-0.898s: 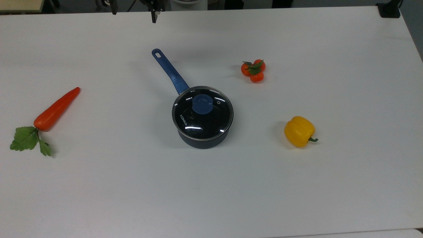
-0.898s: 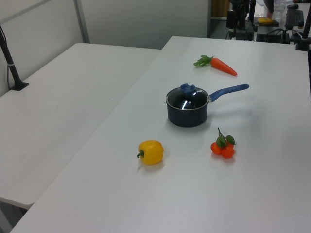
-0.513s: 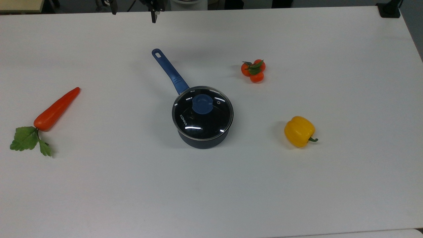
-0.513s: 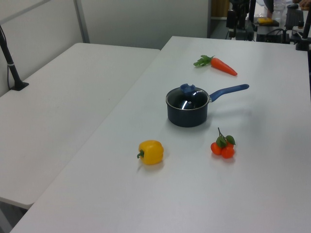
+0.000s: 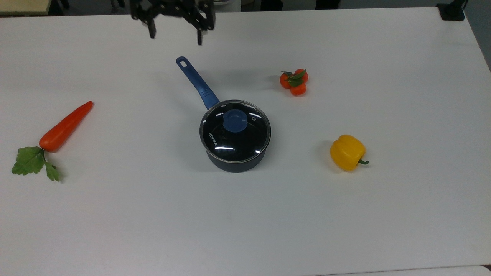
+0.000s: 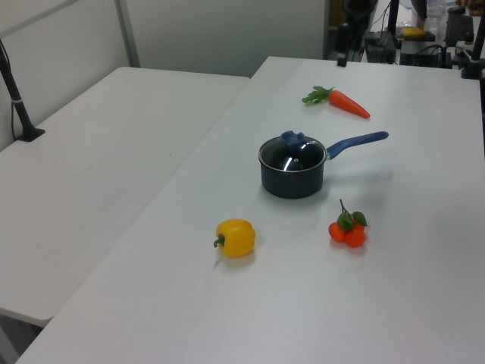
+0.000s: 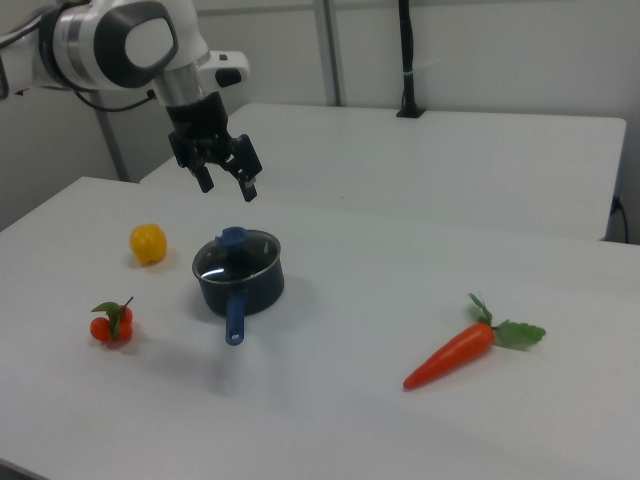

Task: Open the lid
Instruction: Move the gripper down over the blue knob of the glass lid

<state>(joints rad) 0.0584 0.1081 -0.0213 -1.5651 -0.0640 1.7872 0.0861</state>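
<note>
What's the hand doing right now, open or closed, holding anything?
Hand: open, holding nothing, up in the air above the pot, clear of the lid.

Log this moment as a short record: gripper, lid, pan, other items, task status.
gripper: open, fingers spread, hanging in the air above the pan, holding nothing
lid: clear glass with a blue knob, seated on the pan, untouched
saucepan: dark body, blue handle pointing to the top view's upper left
carrot: lying at the top view's left
tomatoes: cluster at the top view's upper right of the pan
yellow pepper: at the top view's right of the pan
task status: lid not yet opened
</note>
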